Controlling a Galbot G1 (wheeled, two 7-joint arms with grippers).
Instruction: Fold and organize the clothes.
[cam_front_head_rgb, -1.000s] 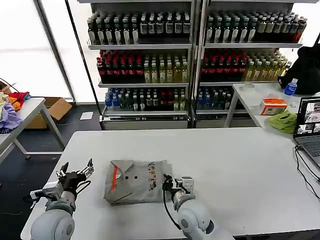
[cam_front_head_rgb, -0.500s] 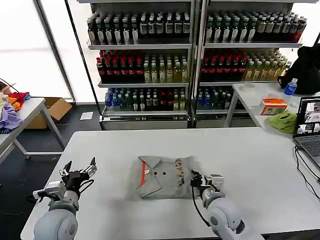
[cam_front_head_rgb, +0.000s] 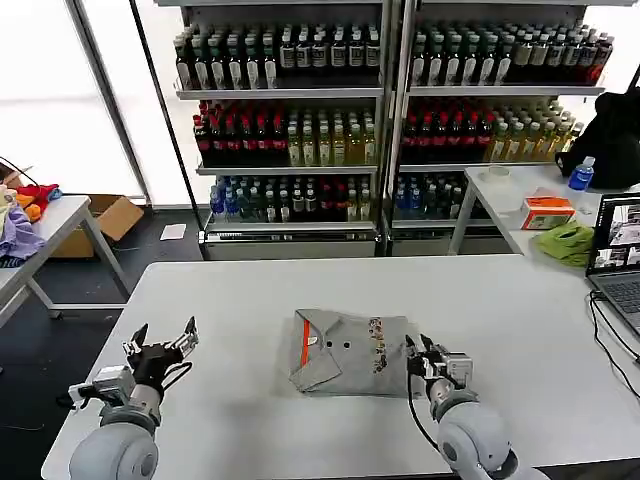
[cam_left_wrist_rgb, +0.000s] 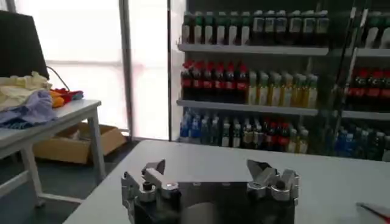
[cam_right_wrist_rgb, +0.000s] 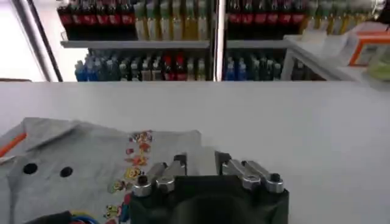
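Now right gripper (cam_front_head_rgb: 427, 355) open at folded shirt (cam_front_head_rgb: 350, 350) edge at its 3 o'clock (likely just dragged it to tidy spot); left gripper (cam_front_head_rgb: 160, 343) idle at table (cam_front_head_rgb: 300, 290) 8 o'clock, fingers apart.

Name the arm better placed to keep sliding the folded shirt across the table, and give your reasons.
Right. The right gripper sits at the folded grey shirt's near right edge, its fingers open. The left gripper hangs open over bare table, well apart from the shirt.
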